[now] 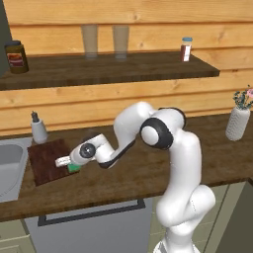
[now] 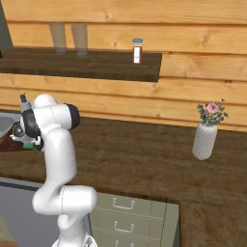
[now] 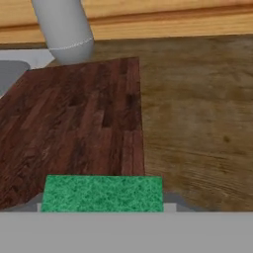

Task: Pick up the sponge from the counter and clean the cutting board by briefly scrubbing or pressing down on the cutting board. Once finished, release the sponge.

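Sponge [image 3: 102, 193] sits right at the gripper [image 1: 65, 163], its green top showing just ahead of the hand over the near right corner of the cutting board [image 3: 74, 123]; the gripper seems closed on it, though the fingertips themselves are hidden, so that is a judgement from how tightly the block rides under the hand. The step in hand looks like the scrub itself: it wants a flat press straight down, then short strokes away from the gripper toward the board's middle, where the most dark wood lies. The board's right edge runs just beside the sponge, with bare bench [image 3: 197, 113] beyond it, so strokes should lean left to stay on the wood. Ahead and to the left stands a grey soap bottle [image 3: 64, 27] at the board's far corner, and the sink [image 1: 10, 168] borders the far left side; both limit long sweeps. Open bench to the right gives room to lift away and let go.
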You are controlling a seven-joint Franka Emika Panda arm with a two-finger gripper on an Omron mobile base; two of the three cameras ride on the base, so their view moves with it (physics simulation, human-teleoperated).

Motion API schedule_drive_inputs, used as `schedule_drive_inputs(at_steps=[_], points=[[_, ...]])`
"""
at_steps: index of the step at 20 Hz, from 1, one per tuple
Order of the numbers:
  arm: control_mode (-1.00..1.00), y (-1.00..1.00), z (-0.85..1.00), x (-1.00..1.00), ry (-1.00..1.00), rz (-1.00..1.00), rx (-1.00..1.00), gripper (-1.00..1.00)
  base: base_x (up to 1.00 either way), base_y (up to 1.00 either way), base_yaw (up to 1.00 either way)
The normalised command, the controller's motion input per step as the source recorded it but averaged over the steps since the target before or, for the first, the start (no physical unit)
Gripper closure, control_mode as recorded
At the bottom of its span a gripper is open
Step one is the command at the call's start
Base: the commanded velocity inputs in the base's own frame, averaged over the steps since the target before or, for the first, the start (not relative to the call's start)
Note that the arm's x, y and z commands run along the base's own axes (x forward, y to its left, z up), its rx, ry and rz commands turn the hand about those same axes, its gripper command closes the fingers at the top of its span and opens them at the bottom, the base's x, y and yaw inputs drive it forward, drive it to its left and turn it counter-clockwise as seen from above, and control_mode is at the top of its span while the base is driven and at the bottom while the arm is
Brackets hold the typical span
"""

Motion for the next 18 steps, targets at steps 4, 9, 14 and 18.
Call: schedule_drive_inputs(at_steps=[4, 9, 14, 18], points=[[-1.00, 0.00, 0.01, 0.67, 0.00, -0.02, 0.00, 1.00, 0.00, 0.00, 0.00], [-1.00, 0.00, 0.03, 0.57, 0.03, 0.00, -0.01, 1.00, 0.00, 0.00, 0.00], [-1.00, 0.12, 0.00, 0.87, 0.00, -0.03, -0.06, 1.00, 0.00, 0.00, 0.00], [-1.00, 0.31, 0.00, 0.81, 0.00, -0.05, -0.07, 1.00, 0.00, 0.00, 0.00]])
